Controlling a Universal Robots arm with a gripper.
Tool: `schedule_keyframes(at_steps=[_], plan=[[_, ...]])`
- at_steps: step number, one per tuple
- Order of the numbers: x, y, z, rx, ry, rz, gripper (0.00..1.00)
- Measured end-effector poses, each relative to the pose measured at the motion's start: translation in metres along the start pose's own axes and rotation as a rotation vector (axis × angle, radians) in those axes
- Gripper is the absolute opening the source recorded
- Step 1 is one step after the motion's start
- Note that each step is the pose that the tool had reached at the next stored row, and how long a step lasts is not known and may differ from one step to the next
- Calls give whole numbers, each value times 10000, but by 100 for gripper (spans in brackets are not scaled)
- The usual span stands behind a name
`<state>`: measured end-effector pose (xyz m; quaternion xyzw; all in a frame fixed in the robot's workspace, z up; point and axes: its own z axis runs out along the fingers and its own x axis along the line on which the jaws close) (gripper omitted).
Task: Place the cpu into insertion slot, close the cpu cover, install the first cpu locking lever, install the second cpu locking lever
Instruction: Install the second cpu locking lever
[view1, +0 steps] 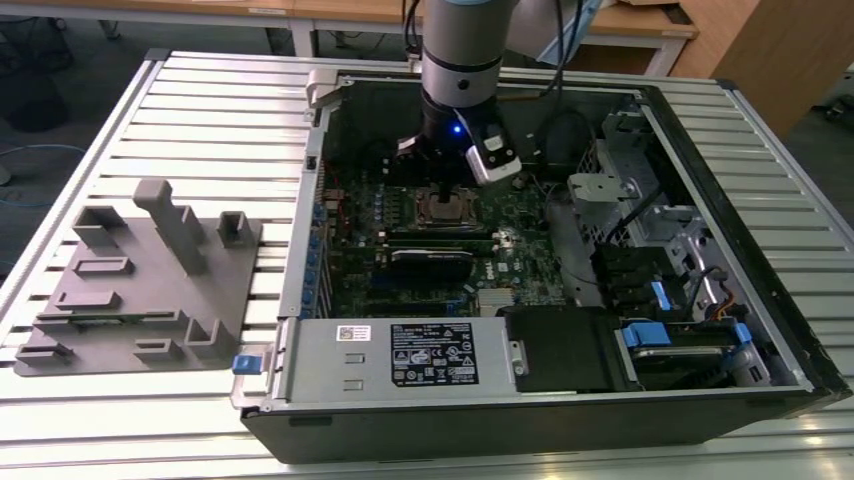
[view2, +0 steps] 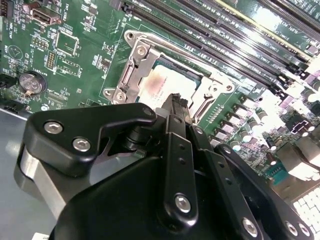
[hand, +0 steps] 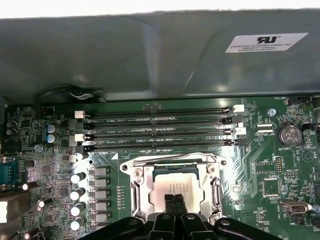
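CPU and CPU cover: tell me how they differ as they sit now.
The cpu is a solid silver-grey square; the cpu cover is an open metal frame with a window. The cpu lies in the middle, while the cpu cover runs around it. The gripper tips are over the cpu, not over the cpu cover. Both are metal, at the same socket.

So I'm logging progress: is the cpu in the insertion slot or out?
In: the cpu lies flat inside the insertion slot, framed by the cpu cover.

The silver-grey cpu (hand: 172, 186) lies flat in the insertion slot (hand: 136, 184); cpu cover (hand: 216, 183) closed around it.
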<state>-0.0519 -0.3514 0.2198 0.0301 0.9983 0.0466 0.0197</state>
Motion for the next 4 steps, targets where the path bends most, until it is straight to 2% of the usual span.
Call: schedule_keyframes(at_steps=[4], plan=[[-1, 0, 0, 0, 2, 0, 10]])
